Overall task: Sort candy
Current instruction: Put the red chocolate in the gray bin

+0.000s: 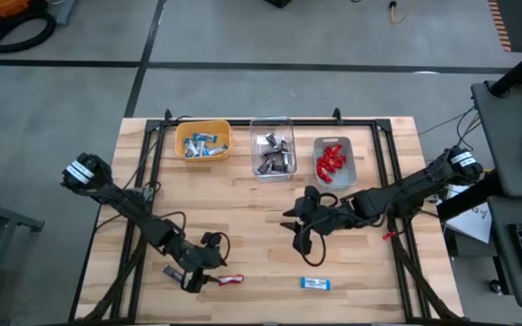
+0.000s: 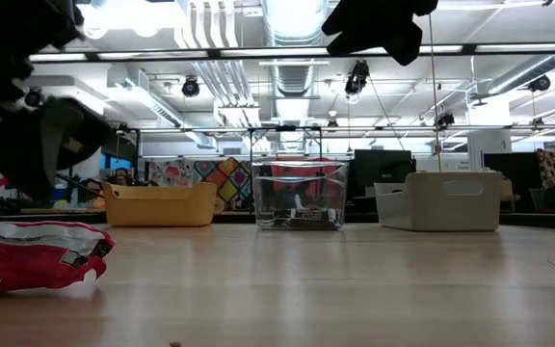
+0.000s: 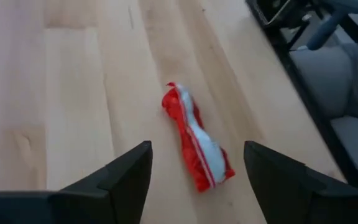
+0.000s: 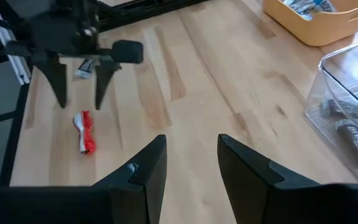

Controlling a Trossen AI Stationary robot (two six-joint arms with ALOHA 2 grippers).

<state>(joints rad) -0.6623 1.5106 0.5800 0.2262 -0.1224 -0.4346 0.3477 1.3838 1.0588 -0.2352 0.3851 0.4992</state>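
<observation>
Red candy lies loose on the table, left gripper spread wide just short of it, lined up to pinch; right gripper waits mid-table, fingers parted, empty.

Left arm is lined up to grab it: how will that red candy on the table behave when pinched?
The red candy lies flat, its wrapper crinkled with twisted ends, so it will probably crumple, not hold stiff. It looks small and light, so a finger of the open left gripper may nudge it along the smooth table. Rolling seems unlikely.
</observation>
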